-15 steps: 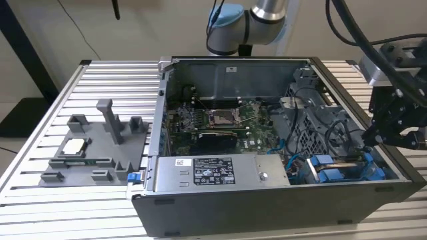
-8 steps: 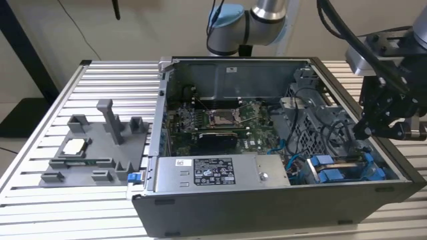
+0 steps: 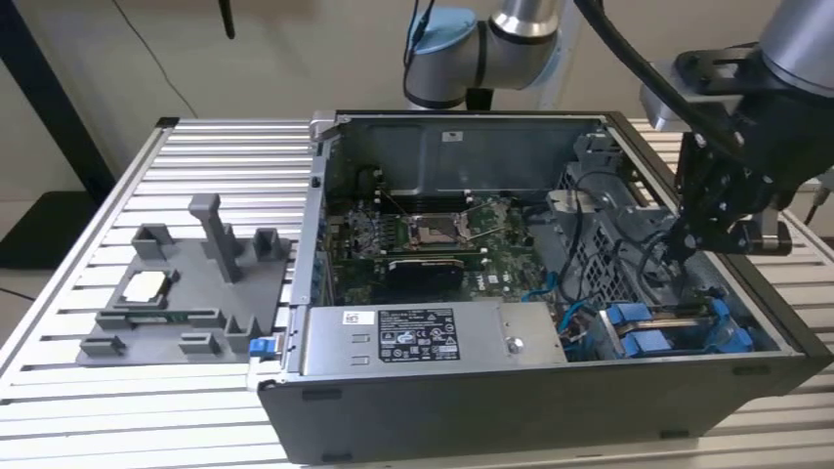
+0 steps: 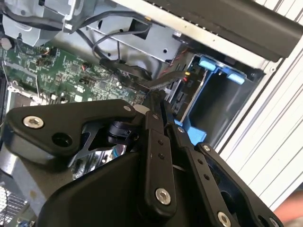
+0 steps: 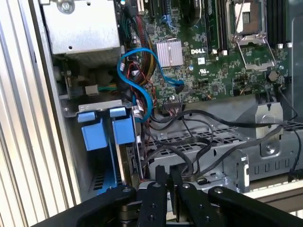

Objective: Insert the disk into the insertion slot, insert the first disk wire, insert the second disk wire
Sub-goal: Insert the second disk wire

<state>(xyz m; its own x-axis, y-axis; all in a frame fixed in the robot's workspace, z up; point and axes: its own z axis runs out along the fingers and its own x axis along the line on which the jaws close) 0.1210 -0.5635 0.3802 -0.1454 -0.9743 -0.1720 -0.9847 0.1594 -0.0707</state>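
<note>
Pincer (image 4: 158, 99) closed, perhaps nipping a black wire (image 4: 170, 79); disk (image 5: 124, 132) mostly hidden.

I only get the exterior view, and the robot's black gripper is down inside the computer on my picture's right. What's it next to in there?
Observer: In the first wrist view, the gripper is right beside a bundle of black wires draped over a perforated metal cage.
Operator: Any colourful wires?
Observer: Yes, a light blue cable loops from beside the blue carrier tabs to the green motherboard.
Operator: Where does it end?
Observer: Near a small silver finned heatsink on that board.
</note>
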